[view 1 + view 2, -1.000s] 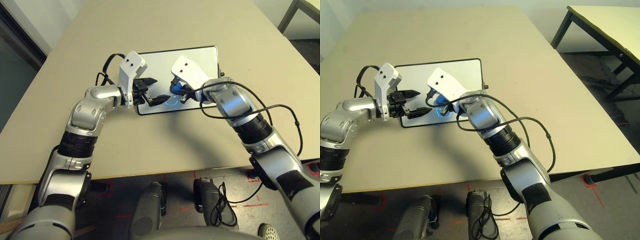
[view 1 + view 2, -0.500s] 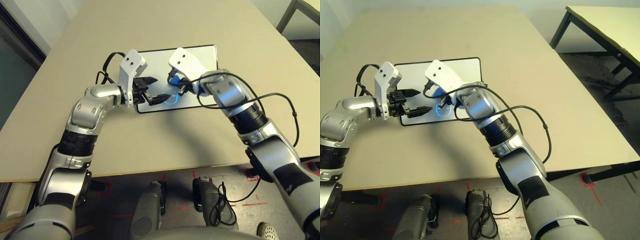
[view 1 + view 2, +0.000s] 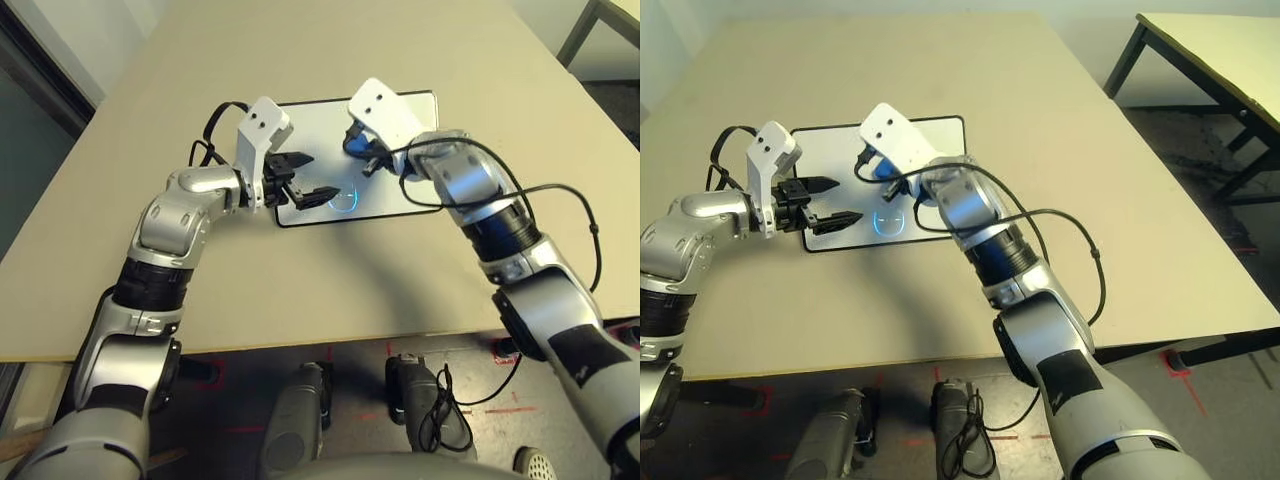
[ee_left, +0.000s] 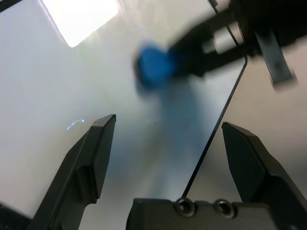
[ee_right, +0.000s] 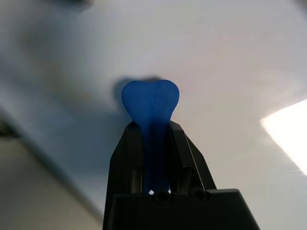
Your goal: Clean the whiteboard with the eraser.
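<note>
The whiteboard (image 3: 318, 128) lies flat on the table, black-framed. A small blue curved reflection of a light shows near its near edge. My right gripper (image 3: 362, 158) is shut on the blue eraser (image 3: 350, 146) and holds it over the middle of the board; the right wrist view shows the eraser (image 5: 150, 100) pinched between the two black fingers, its end over the white surface. My left gripper (image 3: 305, 178) hovers open over the board's near left part. Its wrist view shows the blurred eraser (image 4: 153, 67) ahead of the spread fingers.
The beige table (image 3: 300, 290) has free surface all round the board, with its near edge close to my body. A black cable (image 3: 560, 215) loops off my right forearm. A second table (image 3: 1210, 50) stands off to the right.
My right gripper has carried the eraser from the board's near edge, by the blue reflection, toward the board's middle and far side. The left arm has stayed put.
</note>
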Action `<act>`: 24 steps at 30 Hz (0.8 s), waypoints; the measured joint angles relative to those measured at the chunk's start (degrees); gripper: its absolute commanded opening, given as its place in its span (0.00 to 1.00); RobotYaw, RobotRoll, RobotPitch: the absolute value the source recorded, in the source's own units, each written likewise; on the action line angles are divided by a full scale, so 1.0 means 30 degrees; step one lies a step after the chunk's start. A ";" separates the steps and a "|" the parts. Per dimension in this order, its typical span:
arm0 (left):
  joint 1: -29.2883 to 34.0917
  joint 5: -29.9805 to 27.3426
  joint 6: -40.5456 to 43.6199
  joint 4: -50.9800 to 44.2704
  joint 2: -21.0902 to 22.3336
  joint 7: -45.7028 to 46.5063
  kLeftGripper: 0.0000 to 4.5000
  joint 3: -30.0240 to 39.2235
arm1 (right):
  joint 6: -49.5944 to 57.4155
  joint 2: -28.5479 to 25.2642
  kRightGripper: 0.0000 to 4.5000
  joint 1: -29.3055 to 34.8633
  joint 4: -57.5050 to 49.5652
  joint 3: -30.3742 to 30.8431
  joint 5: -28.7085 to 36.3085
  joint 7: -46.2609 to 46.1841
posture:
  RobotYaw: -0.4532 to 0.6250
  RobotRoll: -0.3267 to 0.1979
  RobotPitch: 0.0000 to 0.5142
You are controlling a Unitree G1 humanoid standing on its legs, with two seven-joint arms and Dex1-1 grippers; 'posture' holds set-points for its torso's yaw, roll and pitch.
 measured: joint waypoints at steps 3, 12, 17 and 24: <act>-0.0021 0.0002 -0.0001 0.0009 0.0004 -0.0019 1.00 -0.0006 | 0.0770 -0.0150 0.12 0.0501 -0.0914 0.0550 0.0000 0.0306 | 0.44 0.62 0.35; -0.0090 0.0015 -0.0010 0.0052 -0.0064 -0.0037 1.00 -0.0053 | 0.0475 -0.0023 0.12 -0.0187 0.0012 0.0664 0.0014 0.0410 | 0.44 0.62 0.35; -0.0094 0.0015 -0.0018 0.0056 -0.0082 -0.0036 1.00 -0.0056 | -0.0596 0.0341 0.12 -0.2067 0.2302 -0.0401 0.0003 -0.0403 | 0.44 0.62 0.35; -0.0080 0.0009 -0.0017 0.0051 -0.0081 0.0011 1.00 -0.0055 | -0.1703 0.0710 0.12 -0.2707 0.3554 -0.0942 0.0001 -0.0726 | 0.45 0.62 0.35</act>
